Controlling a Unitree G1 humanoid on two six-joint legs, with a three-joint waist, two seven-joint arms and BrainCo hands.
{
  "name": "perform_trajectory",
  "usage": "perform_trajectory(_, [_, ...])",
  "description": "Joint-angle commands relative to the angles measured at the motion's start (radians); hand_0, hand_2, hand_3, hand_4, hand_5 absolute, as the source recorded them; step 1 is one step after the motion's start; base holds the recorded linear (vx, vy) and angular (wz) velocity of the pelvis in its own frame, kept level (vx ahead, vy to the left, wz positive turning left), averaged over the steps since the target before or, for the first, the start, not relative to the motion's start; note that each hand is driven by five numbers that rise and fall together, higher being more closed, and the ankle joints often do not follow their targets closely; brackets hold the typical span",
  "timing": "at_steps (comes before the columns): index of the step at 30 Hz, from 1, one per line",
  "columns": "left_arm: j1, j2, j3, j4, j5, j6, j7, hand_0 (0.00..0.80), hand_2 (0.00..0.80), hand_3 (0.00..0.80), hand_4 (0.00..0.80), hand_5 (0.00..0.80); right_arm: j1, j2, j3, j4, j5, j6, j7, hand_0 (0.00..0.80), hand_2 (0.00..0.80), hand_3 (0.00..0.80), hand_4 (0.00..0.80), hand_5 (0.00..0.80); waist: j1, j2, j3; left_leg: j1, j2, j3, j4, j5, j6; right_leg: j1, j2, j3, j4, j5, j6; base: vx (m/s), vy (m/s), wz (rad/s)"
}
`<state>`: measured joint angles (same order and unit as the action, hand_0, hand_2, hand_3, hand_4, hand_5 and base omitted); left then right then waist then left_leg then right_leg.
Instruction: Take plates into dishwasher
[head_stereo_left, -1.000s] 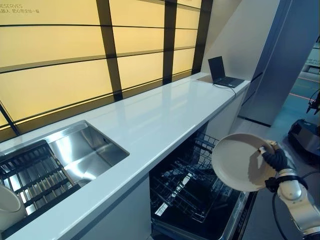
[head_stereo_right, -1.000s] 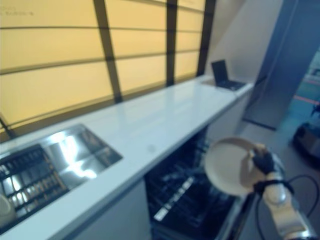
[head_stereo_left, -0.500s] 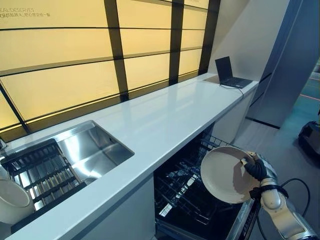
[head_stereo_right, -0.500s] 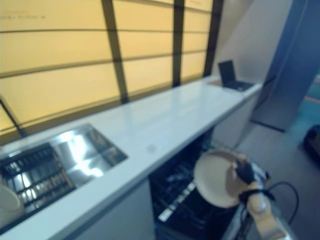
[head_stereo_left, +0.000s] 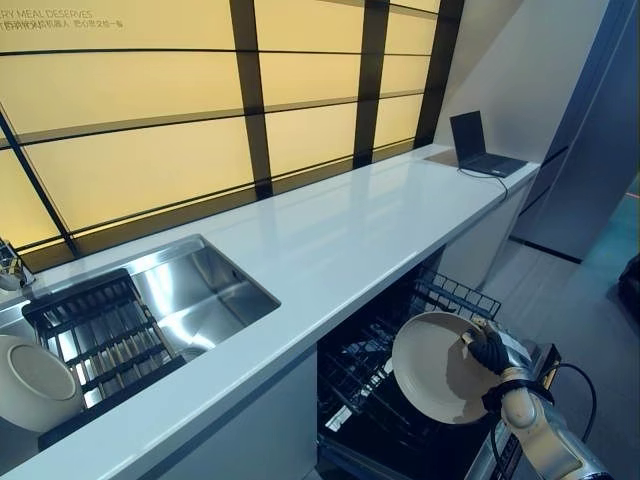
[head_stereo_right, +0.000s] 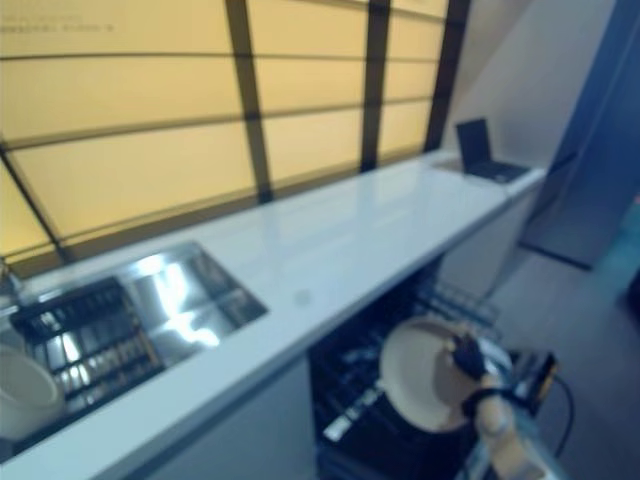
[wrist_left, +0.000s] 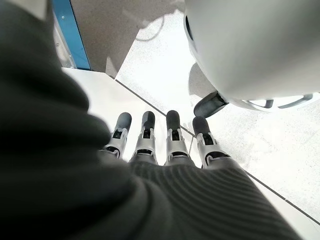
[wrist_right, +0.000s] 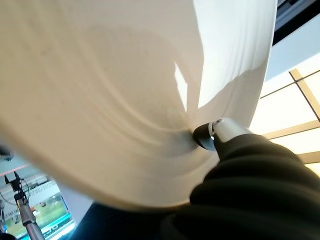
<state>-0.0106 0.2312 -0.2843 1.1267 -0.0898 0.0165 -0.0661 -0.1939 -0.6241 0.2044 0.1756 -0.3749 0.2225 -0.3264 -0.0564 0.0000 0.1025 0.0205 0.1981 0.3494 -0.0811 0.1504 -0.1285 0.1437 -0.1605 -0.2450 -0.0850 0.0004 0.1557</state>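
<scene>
My right hand (head_stereo_left: 492, 352) is shut on the rim of a cream plate (head_stereo_left: 432, 366), which stands nearly on edge over the open dishwasher's black wire rack (head_stereo_left: 385, 385). The right wrist view is filled by the plate (wrist_right: 125, 95), with my thumb (wrist_right: 215, 132) pressed on its face. A second cream plate (head_stereo_left: 32, 381) leans in the dark drying rack (head_stereo_left: 95, 335) over the sink at the far left. Only the left wrist view shows my left hand (wrist_left: 160, 145); it hangs over the pale floor with its fingers straight and empty.
A long white counter (head_stereo_left: 350, 225) runs above the dishwasher, with a steel sink (head_stereo_left: 205, 290) at its left and an open laptop (head_stereo_left: 478, 150) at its far end. Yellow wall panels stand behind it. A dark tall cabinet (head_stereo_left: 590, 150) closes off the right.
The plate in my right hand has come down and leftward, closer to the dishwasher rack. The camera has shifted, so the sink and its plate show further in.
</scene>
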Motion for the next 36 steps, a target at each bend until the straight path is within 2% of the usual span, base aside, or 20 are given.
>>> perform_trajectory(1, [-0.046, -0.013, -0.045, 0.028, 0.064, 0.008, -0.008, 0.0, 0.0, 0.0, 0.0, 0.0, -0.128, 0.025, -0.003, 0.027, -0.054, -0.001, -0.079, 0.8, 0.8, 0.8, 0.8, 0.8, 0.023, -0.032, 0.014, -0.053, -0.033, -0.003, -0.001, -0.041, 0.067, -0.054, 0.051, -0.007, 0.079, -0.028, -0.081, 0.0, 0.0, 0.0])
perform_trajectory(14, [-0.048, -0.019, -0.075, 0.025, 0.086, 0.015, -0.013, 0.0, 0.0, 0.0, 0.0, 0.0, -0.191, 0.103, 0.084, 0.111, -0.095, 0.04, -0.196, 0.8, 0.8, 0.8, 0.8, 0.8, 0.055, -0.024, 0.023, -0.065, -0.041, -0.033, 0.004, -0.044, 0.07, -0.06, 0.044, -0.015, 0.085, -0.03, -0.082, 0.006, 0.001, 0.05])
perform_trajectory(18, [-0.054, -0.02, -0.082, 0.023, 0.092, 0.015, -0.017, 0.0, 0.0, 0.0, 0.0, 0.0, -0.206, 0.123, 0.114, 0.148, -0.126, 0.033, -0.226, 0.8, 0.8, 0.8, 0.8, 0.8, 0.062, -0.019, 0.028, -0.066, -0.047, -0.044, 0.005, -0.047, 0.072, -0.066, 0.04, -0.017, 0.086, -0.028, -0.08, 0.0, 0.0, 0.0])
perform_trajectory(31, [-0.081, -0.007, -0.092, 0.016, 0.103, 0.024, -0.034, 0.0, 0.0, 0.0, 0.0, 0.0, -0.264, 0.092, 0.199, 0.194, -0.268, 0.038, -0.166, 0.8, 0.8, 0.8, 0.8, 0.8, 0.083, -0.022, 0.04, -0.075, -0.058, -0.071, 0.006, -0.054, 0.077, -0.082, 0.031, -0.028, 0.092, -0.025, -0.072, 0.0, 0.002, 0.05])
perform_trajectory(36, [-0.092, 0.001, -0.091, 0.013, 0.108, 0.025, -0.041, 0.0, 0.0, 0.0, 0.0, 0.0, -0.279, 0.081, 0.219, 0.21, -0.269, 0.036, -0.148, 0.8, 0.8, 0.8, 0.8, 0.8, 0.092, -0.027, 0.044, -0.081, -0.063, -0.08, 0.004, -0.056, 0.079, -0.086, 0.032, -0.033, 0.094, -0.026, -0.069, -0.007, -0.011, 0.06])
